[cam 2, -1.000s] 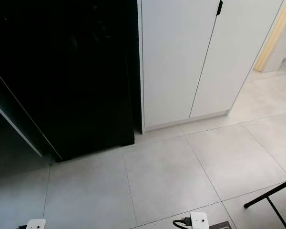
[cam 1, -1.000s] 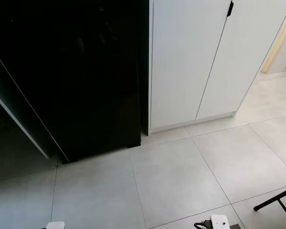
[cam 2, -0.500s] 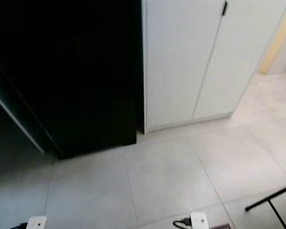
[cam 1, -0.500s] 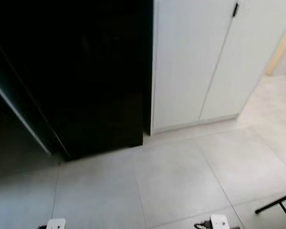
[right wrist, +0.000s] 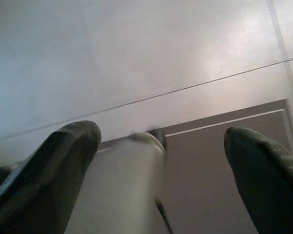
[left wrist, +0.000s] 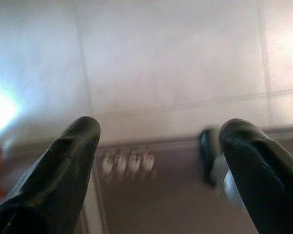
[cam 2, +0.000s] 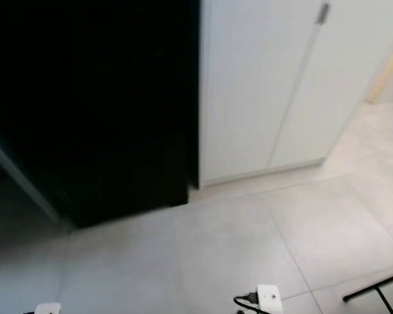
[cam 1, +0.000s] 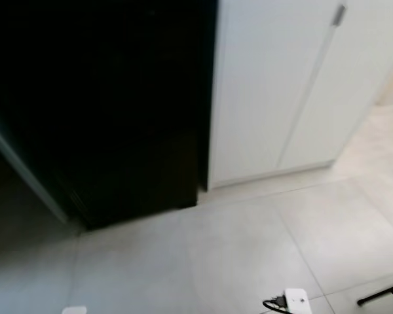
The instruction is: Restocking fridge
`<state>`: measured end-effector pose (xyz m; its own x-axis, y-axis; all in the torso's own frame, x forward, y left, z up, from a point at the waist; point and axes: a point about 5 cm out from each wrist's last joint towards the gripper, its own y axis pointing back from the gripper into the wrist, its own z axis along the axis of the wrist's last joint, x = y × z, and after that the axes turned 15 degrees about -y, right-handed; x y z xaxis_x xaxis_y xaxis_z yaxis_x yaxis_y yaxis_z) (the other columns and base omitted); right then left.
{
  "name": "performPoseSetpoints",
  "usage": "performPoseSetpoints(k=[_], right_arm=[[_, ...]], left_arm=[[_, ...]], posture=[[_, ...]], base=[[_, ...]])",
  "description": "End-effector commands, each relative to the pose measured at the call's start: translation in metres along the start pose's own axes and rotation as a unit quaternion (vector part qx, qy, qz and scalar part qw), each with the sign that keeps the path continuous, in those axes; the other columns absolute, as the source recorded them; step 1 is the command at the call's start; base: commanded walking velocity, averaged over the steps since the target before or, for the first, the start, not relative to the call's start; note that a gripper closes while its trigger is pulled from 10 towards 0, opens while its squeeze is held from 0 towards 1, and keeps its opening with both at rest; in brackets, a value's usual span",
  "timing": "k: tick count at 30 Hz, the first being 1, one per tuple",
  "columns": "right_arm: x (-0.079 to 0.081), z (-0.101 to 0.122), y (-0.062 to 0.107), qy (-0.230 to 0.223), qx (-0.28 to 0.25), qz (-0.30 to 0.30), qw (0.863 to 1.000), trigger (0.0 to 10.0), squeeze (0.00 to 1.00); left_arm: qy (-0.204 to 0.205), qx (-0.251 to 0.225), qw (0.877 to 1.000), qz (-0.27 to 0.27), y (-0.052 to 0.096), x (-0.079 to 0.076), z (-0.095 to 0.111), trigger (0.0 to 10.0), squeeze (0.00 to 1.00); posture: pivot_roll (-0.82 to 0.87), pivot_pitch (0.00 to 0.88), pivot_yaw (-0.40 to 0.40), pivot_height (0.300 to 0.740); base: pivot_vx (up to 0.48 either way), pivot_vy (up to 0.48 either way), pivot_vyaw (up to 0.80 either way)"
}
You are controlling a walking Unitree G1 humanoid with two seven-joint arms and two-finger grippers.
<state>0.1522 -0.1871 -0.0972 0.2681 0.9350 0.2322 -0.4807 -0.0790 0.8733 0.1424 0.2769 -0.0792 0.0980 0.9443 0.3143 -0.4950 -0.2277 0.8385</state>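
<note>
- Straight ahead of the robot, the black fridge (cam 1: 98,111) stands on the pale tiled floor (cam 1: 236,255), its dark front reaching from the top edge of the eye views down to the tiles.
- Just beside the fridge, on the robot's right, stands a white cabinet (cam 1: 275,98) with 2 doors and a small dark handle (cam 1: 339,14) near the top; a narrow dark gap separates it from the fridge.
- Left gripper (left wrist: 158,146): its 2 black fingers (left wrist: 63,161) are spread wide with nothing between them, hanging well above the tiles, well apart from the fridge.
- Right gripper (right wrist: 161,146): its 2 black fingers (right wrist: 53,161) are also spread wide and hold nothing, likewise well above the floor and well away from the fridge.
- Near the bottom edge of the eye views, nearer the robot than the fridge, 2 small white blocks show, 1 with a black cable (cam 1: 293,301) and 1 cut off by the frame (cam 1: 74,310).
- A thin black leg (cam 1: 383,296) crosses the floor far to the right of the fridge, mostly cut off.
- Both eye views are blurred and the fridge front is too dark to make out any seam or handle.
- Both wrist views are blurred; a brownish surface and a pale rounded shape lie below the fingers, too smeared to identify.
</note>
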Motion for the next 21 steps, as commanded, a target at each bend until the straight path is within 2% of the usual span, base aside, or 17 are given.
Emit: performPoseSetpoints(k=[1,10,21], right_arm=[[-0.0061,0.0043,0.0012,0.003,-0.005,-0.008,1.0,10.0,0.0],[-0.0048,0.0045,0.0009,0.005,-0.006,-0.006,1.0,10.0,0.0],[-0.0056,0.0037,0.001,0.014,-0.007,-0.014,1.0,10.0,0.0]], left_arm=[[0.001,0.005,1.0,-0.011,-0.0001,-0.008,-0.0026,10.0,0.0],[-0.004,0.006,1.0,-0.012,-0.0002,-0.0077,-0.0022,10.0,0.0],[-0.005,-0.002,1.0,-0.019,0.0001,-0.0085,-0.0018,10.0,0.0]], posture=[[-0.03,0.0,0.023,0.74],[-0.03,0.0,0.028,0.74],[-0.03,0.0,0.03,0.74]], base=[[0.401,0.0,0.0],[0.382,0.0,0.0],[0.0,0.0,0.0]])
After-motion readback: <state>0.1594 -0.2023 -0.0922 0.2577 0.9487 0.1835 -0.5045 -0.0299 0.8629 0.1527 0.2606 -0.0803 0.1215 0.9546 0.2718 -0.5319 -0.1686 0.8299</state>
